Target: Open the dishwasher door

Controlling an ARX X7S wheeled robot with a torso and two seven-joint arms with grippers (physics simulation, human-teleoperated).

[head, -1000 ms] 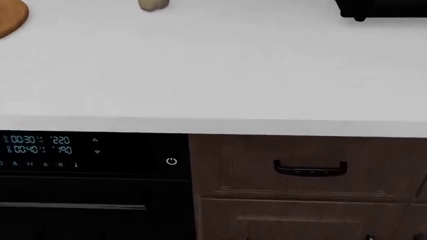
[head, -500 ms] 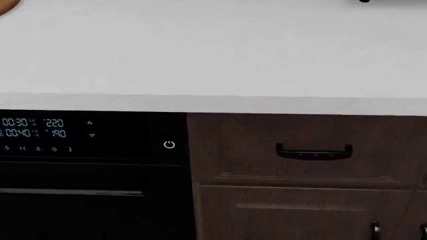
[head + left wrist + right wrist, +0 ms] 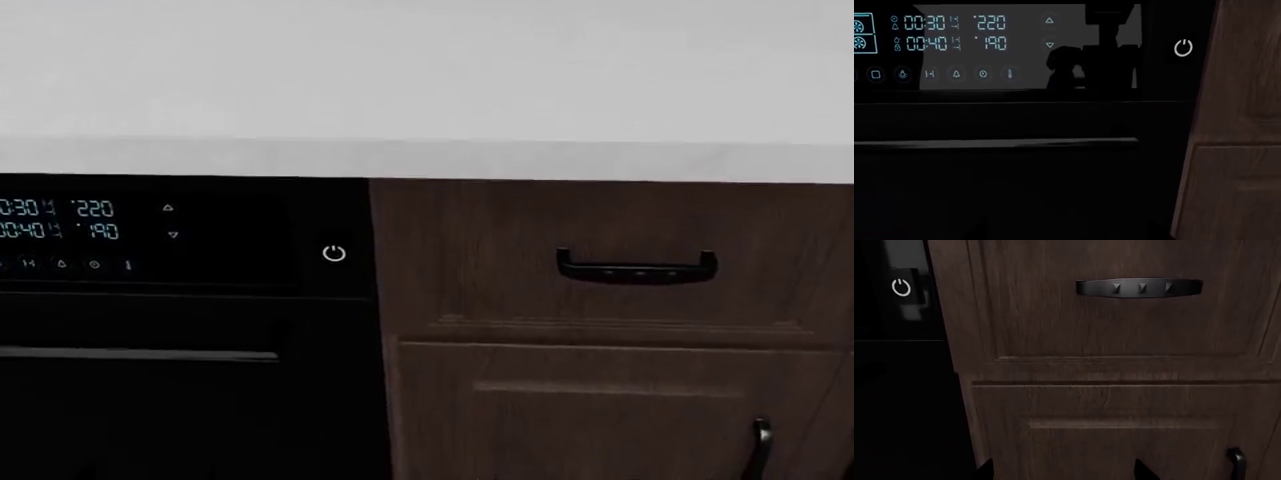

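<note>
— Right gripper (image 3: 1064, 474): how does it stand?
— Only its two dark fingertips (image 3: 985, 470) show in the right wrist view. They sit wide apart with nothing between them, and they face the brown wooden cabinet front (image 3: 1121, 405).
— And the left gripper?
— It appears in no view, so its state can't be told. The left wrist camera looks straight at the dishwasher door (image 3: 1021, 190), and a dark blurred reflection lies on the glossy panel.
— What is nearest the right fingertips?
— The cabinet's lower panel. Beyond it is a black drawer handle (image 3: 1139, 287) and a second, upright black handle (image 3: 1235, 462) at the panel's edge.
— Where is the door from the head camera?
— At 8 o'clock. It is shut and flush with the cabinet, just beside it. Its thin grey bar handle (image 3: 134, 354) runs level, with the cyan digit display (image 3: 60, 220) at 9 o'clock and the white power symbol (image 3: 334, 254) next to the seam.
— And above it?
— The white counter (image 3: 427, 70) spans 10 to 2 o'clock.
</note>
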